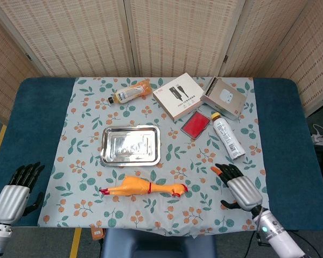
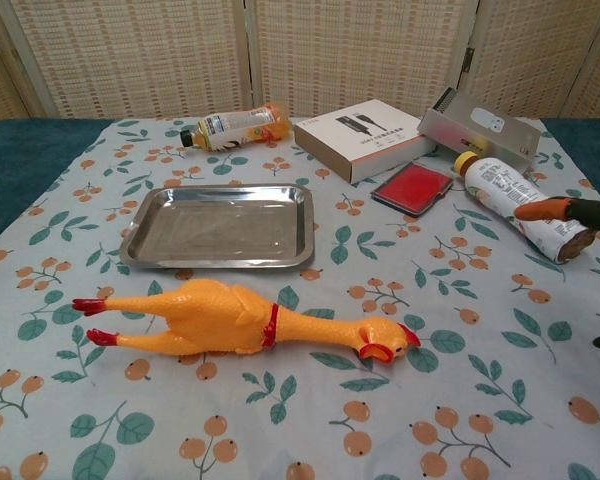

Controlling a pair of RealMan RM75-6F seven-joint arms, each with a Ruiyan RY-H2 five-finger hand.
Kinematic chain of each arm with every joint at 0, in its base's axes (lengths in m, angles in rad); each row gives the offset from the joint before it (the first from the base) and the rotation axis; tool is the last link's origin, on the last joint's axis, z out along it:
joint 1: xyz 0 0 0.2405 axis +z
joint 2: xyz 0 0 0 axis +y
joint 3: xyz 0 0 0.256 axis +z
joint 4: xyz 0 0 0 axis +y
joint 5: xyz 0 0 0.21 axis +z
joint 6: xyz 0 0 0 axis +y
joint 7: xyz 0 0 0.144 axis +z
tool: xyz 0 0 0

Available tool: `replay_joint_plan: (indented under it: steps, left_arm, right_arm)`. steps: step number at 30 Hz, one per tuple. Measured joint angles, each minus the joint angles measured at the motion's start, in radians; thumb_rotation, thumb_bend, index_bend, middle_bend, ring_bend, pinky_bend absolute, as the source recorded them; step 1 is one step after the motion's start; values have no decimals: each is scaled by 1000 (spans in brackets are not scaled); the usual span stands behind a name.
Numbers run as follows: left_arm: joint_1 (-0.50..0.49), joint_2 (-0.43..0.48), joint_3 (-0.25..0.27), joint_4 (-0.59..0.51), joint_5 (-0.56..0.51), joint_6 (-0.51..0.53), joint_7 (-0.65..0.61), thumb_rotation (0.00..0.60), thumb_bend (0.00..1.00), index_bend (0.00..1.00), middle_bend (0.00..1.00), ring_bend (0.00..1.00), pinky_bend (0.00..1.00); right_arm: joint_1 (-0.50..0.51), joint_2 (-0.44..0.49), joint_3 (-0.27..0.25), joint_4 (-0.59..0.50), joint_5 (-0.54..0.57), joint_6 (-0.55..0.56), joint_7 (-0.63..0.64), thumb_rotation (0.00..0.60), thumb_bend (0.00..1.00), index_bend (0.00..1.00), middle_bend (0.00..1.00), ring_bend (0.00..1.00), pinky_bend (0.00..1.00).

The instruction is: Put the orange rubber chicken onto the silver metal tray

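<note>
I see one orange rubber chicken (image 1: 144, 188) with red feet, a red neck band and a red comb, lying on its side on the leaf-print cloth, feet toward nine o'clock and head toward three. It sits just at six o'clock of the one silver metal tray (image 1: 131, 145), near it but not touching. Toward twelve o'clock of the surface (image 1: 35, 123) I count two bottles, an orange-filled one (image 1: 130, 92) and a white-labelled one (image 1: 227, 135) with a yellow cap, two boxes, a white (image 1: 178, 95) and a grey (image 1: 224, 97), and one flat red case (image 1: 195, 124). My right hand (image 1: 238, 187) hovers over the cloth at three o'clock of the chicken, its dark fingers (image 1: 224, 171) spread and released, holding nothing. My left hand (image 1: 12, 196) hovers at the eight o'clock edge, fingers likewise apart and empty.
</note>
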Motion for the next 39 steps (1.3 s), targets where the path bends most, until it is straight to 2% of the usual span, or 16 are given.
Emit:
replay_joint_plan:
  steps: [11, 23, 29, 36, 39]
  left_arm:
    - [0, 9, 0, 5, -13, -12, -18, 600, 469, 0, 0, 22, 72]
    - [-6, 12, -5, -2, -31, -28, -9, 600, 469, 0, 0, 22, 72]
    - [-8, 15, -6, -1, -38, -35, -18, 600, 470, 0, 0, 22, 72]
    - [-5, 21, -8, 2, -43, -29, -36, 600, 470, 0, 0, 22, 72]
    - [-4, 23, -8, 4, -43, -27, -43, 600, 471, 0, 0, 22, 72]
  right_arm:
    - [180, -286, 84, 65, 218, -151, -200, 600, 184, 212, 0, 0, 0]
    - [290, -446, 124, 183, 401, -201, -278, 600, 185, 272, 0, 0, 0]
    - [336, -508, 140, 222, 455, -205, -291, 600, 185, 314, 0, 0, 0]
    - [374, -576, 149, 279, 515, -190, -316, 600, 184, 460, 3, 0, 27]
    - [383, -598, 148, 291, 525, -164, -334, 600, 185, 563, 77, 0, 106]
